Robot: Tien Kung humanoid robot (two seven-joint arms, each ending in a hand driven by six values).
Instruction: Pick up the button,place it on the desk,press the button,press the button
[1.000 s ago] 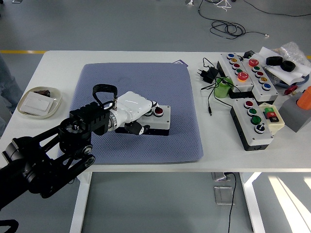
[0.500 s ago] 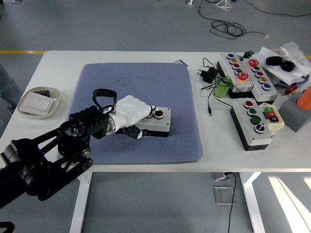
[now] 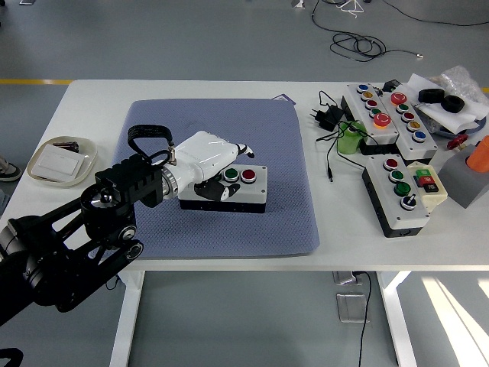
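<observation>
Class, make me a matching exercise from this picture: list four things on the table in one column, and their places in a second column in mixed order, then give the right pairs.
Things
1. button box
2. white dish
3. blue mat
4. black plug adapter

Places
A. near the table's left edge
B. lying on the mat, beside the left hand
C. right of the mat's far corner, on bare table
D. spread over the middle of the table

Pairs: 1-B, 2-A, 3-D, 4-C
</observation>
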